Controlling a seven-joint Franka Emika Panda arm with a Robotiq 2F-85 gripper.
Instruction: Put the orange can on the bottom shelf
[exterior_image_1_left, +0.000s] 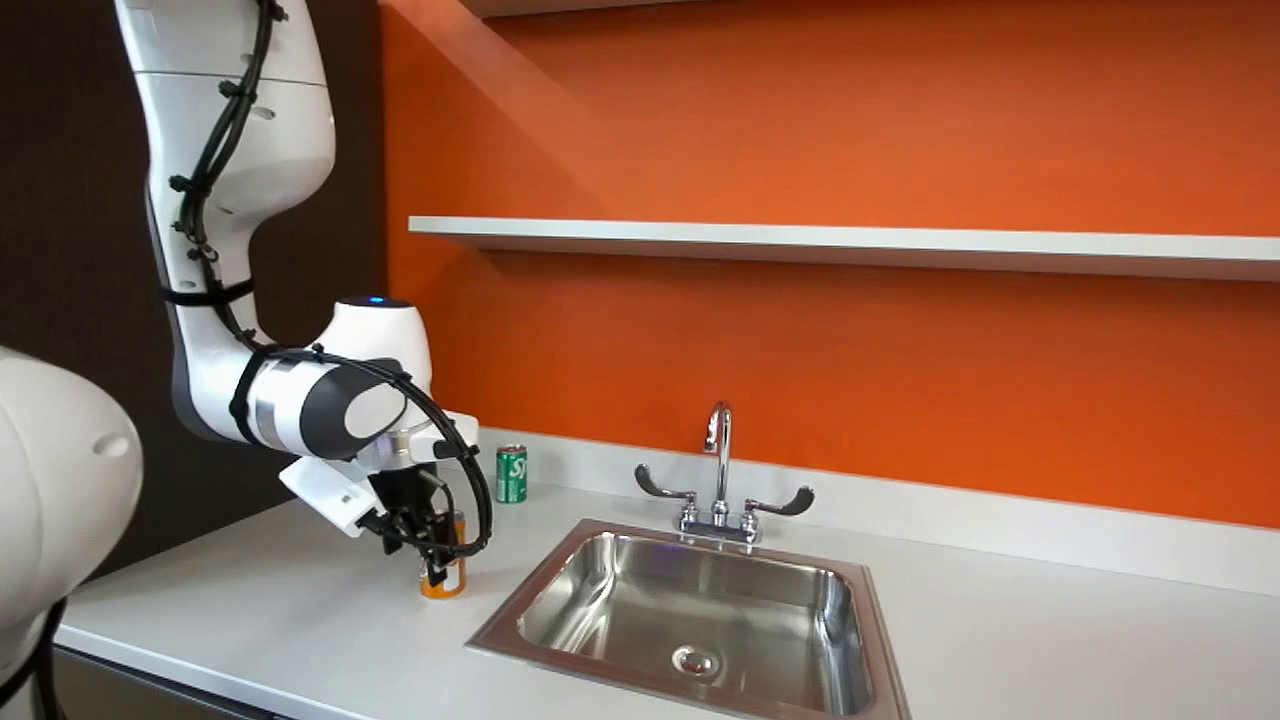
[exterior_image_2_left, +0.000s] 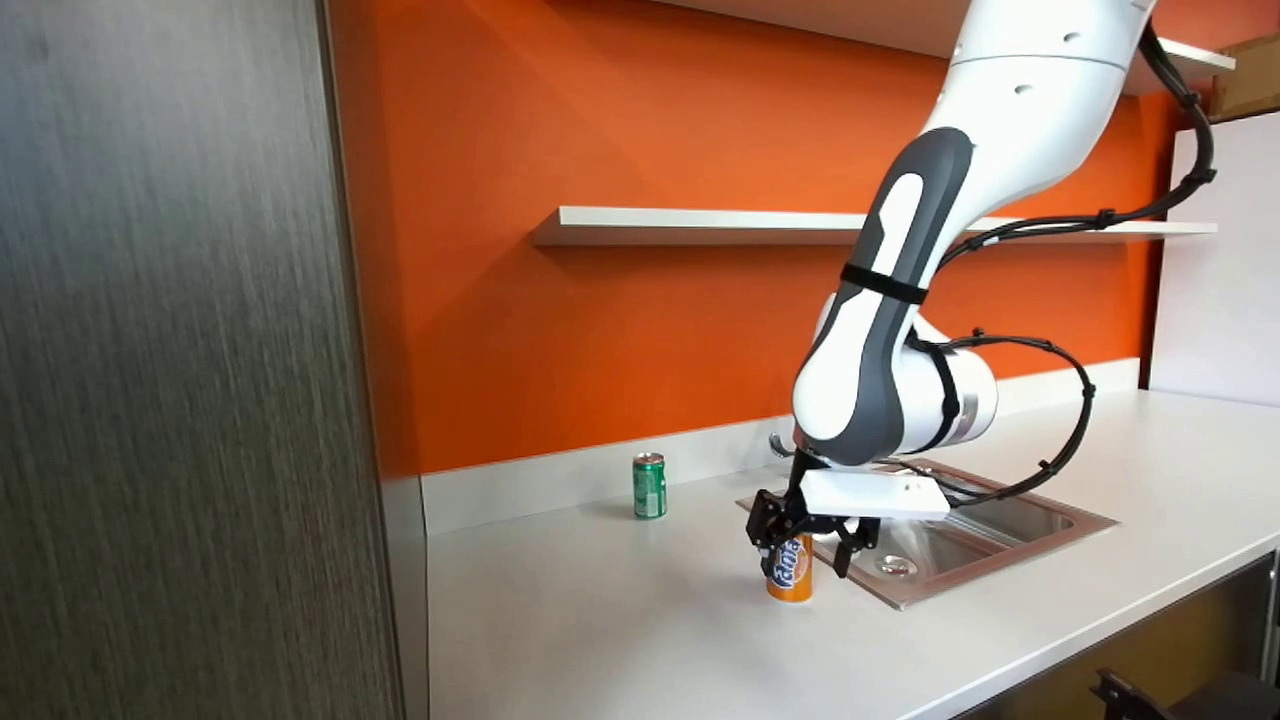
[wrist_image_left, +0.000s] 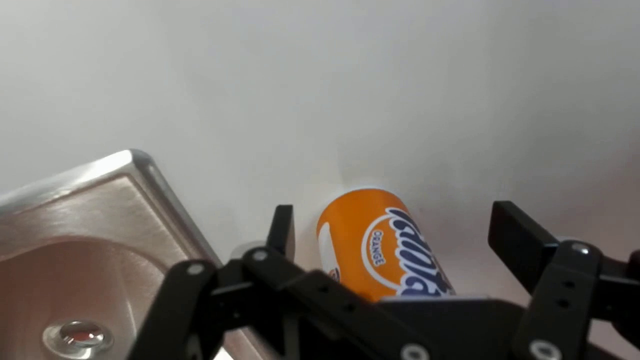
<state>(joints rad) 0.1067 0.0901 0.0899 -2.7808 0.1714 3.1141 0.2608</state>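
Orange can (wrist_image_left: 377, 240) stands upright just beside the sink (exterior_image_1_left: 535, 585). Gripper (wrist_image_left: 392, 225) spread, fingers (wrist_image_left: 282, 227) either side, not pinching. Likely smooth, thin-walled, dentable; full or empty, can't tell. Best hold: mid-body, square-on, modest squeeze.

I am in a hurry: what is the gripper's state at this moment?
Gripper: open, holding nothing; in the wrist view the orange can shows between its spread jaws, with a gap on each side.

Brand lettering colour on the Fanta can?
Dark blue, edged in white; the Fanta lettering shows best in wrist view.
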